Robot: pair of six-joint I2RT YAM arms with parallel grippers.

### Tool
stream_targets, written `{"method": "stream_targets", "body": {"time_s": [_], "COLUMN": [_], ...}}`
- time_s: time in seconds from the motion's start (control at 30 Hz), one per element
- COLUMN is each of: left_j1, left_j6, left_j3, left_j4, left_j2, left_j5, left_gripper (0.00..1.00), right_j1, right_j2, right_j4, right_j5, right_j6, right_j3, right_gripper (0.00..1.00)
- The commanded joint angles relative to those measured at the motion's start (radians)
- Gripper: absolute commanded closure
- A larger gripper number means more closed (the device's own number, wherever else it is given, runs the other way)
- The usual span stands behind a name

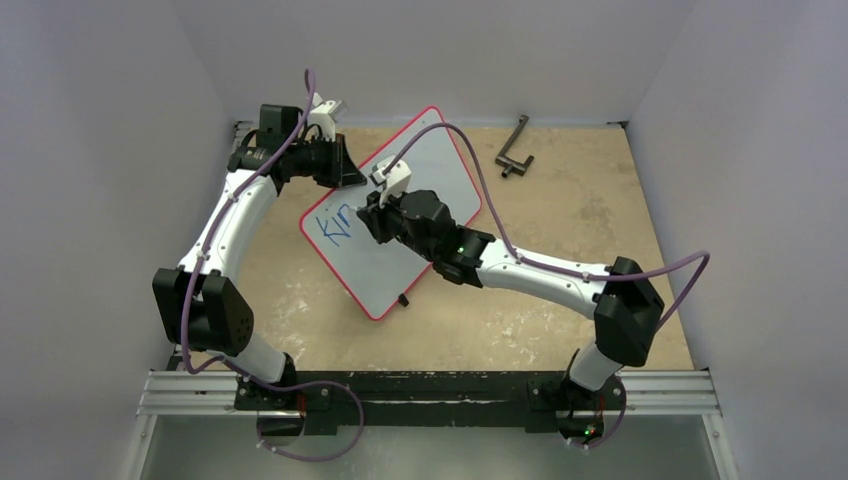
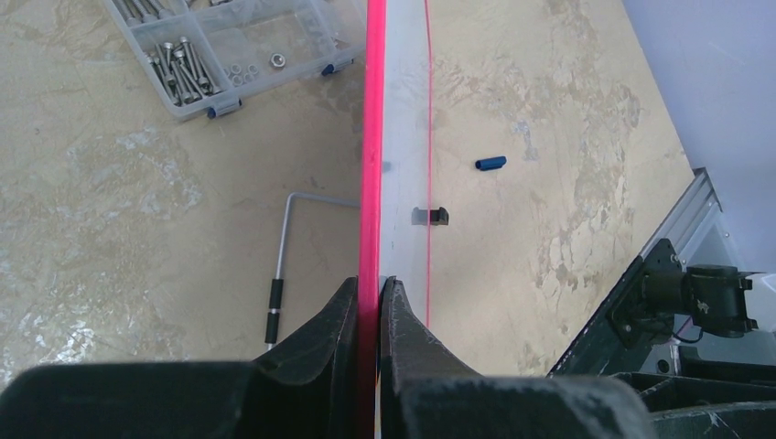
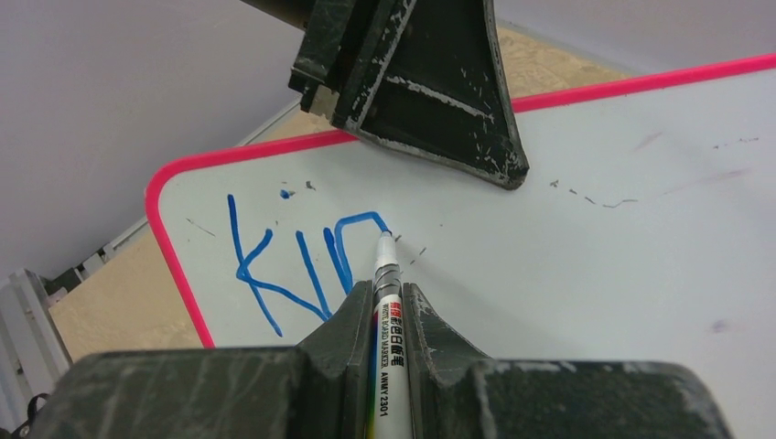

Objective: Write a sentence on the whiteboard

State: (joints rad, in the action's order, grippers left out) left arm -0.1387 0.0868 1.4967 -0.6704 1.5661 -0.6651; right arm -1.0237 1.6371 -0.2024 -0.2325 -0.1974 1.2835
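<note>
Two arm bases sit on the rail [image 1: 430, 395] at the near edge of the counter [image 1: 580, 200], with both arms reaching inward.

- Right gripper [image 3: 380, 302]: over the middle of the counter. Its jaws are pressed onto the barrel of a marker [image 3: 385, 274], which they hold nearly level, tip against the face of the tilted board. That pose suits drawing strokes with the wrist.
- Whiteboard [image 1: 430, 180]: red-rimmed and held up diagonally over the middle of the counter, with one corner toward the far edge and another toward the near edge. A black clip [image 1: 403, 298] shows at its near rim.
- Sentence [image 3: 293, 261]: blue letters near the board's left corner, reading "Kin". The tip rests at the top of the last letter. Judged against the task, the writing has barely begun, and most of the white surface to the right is free for the remainder.
- Left gripper [image 2: 369, 302]: at the board's rim on the side facing the far-left corner. Its jaws pinch the red rim between them, to hold the board up at a tilt while the other arm writes.
- Blue cap [image 2: 490, 163]: loose on the counter beside the board, well apart from the marker. It is likely the marker's own cap.
- L-shaped tool [image 1: 513, 152]: dark, lying near the far edge toward the far-right corner, well apart from the board and apparently idle.
</note>
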Motion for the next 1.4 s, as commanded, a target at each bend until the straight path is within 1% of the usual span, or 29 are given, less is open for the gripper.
{"method": "stream_targets", "body": {"time_s": [0.0,0.37,0.5,0.77,0.97,1.1,1.37], "left_j1": [-0.018,-0.018,-0.018,-0.018,-0.018,-0.018,-0.018], "left_j6": [-0.057,-0.057,-0.057,-0.057,-0.057,-0.058,-0.058], "left_j3": [-0.018,-0.016,-0.018,-0.018,-0.019,-0.020,-0.018], "left_j4": [-0.087,-0.087,-0.087,-0.087,-0.087,-0.087,-0.087], "left_j2": [-0.023,-0.026,-0.026,-0.025,-0.027,-0.027,-0.025], "left_j5": [0.068,0.068,0.068,0.067,0.068,0.071,0.067], "left_gripper": [1.00,1.00,1.00,1.00,1.00,1.00,1.00], "right_j1": [0.011,0.011,0.011,0.011,0.019,0.040,0.070], "right_j2": [-0.016,-0.051,-0.064,-0.147,-0.128,-0.097,-0.053], "right_j4": [0.030,0.027,0.027,-0.004,-0.005,0.001,0.001], "right_j5": [-0.016,-0.004,-0.011,-0.051,-0.111,-0.120,-0.073], "right_j6": [-0.017,-0.040,-0.039,-0.017,-0.003,-0.021,-0.037], "right_j3": [-0.054,-0.129,-0.125,-0.108,-0.066,-0.036,0.005], "right_gripper": [1.00,1.00,1.00,1.00,1.00,1.00,1.00]}}
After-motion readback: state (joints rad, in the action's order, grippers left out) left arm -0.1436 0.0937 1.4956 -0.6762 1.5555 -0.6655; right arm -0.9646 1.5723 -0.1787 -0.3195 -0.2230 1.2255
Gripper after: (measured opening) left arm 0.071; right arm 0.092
